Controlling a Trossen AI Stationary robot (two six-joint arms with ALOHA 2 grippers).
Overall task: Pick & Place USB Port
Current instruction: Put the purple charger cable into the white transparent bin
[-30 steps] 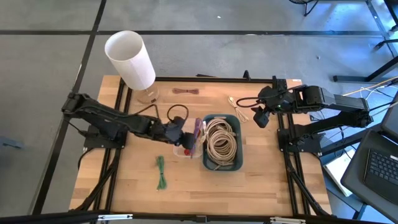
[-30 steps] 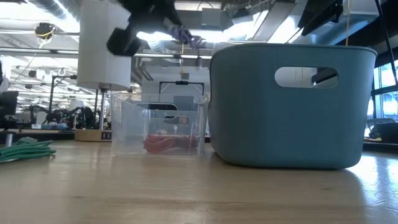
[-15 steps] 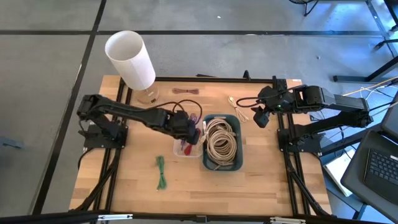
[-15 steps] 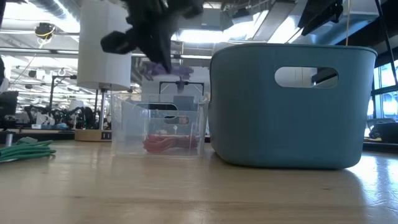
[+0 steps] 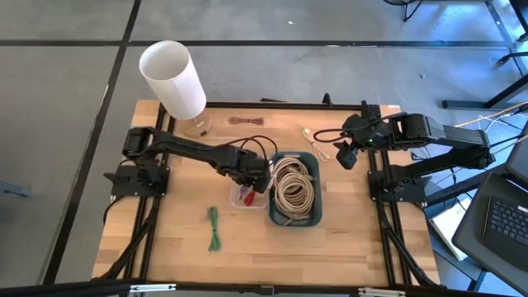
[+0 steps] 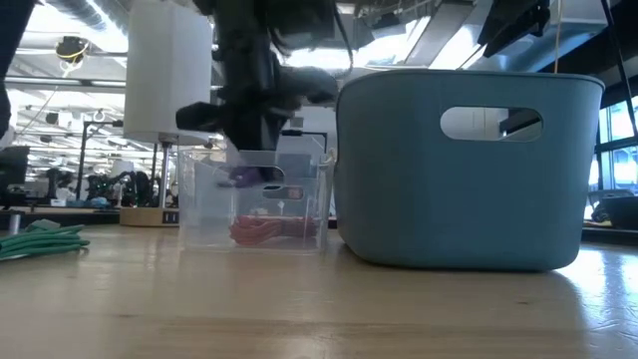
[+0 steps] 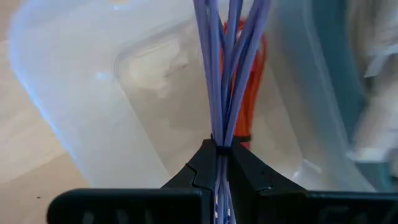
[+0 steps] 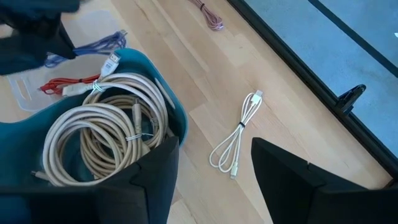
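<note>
Holding: left claw (image 7: 219, 163) pinches bundled purple cable (image 7: 227, 68) over clear plastic bin (image 7: 93, 106)
Right claw (image 8: 214, 180): spread, above desk (image 8: 205, 87)

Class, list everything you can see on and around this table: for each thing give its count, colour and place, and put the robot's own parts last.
Table: one, light wood.
Bin: one, blue-grey, middle of table.
Coiled cables: several, beige, inside the bin.
Clear box: one, see-through, beside the bin.
Red cable: one, on the clear box's floor.
Purple cable: one bundle, held over the clear box.
Green cable: one, near the front edge.
White cable: one, on bare wood beyond the bin.
Brown cable: one, at the back edge.
Lamp: one, white, back left corner.
Left tool: dark, shut on the purple cable.
Right tool: dark, open, raised beside the bin.
</note>
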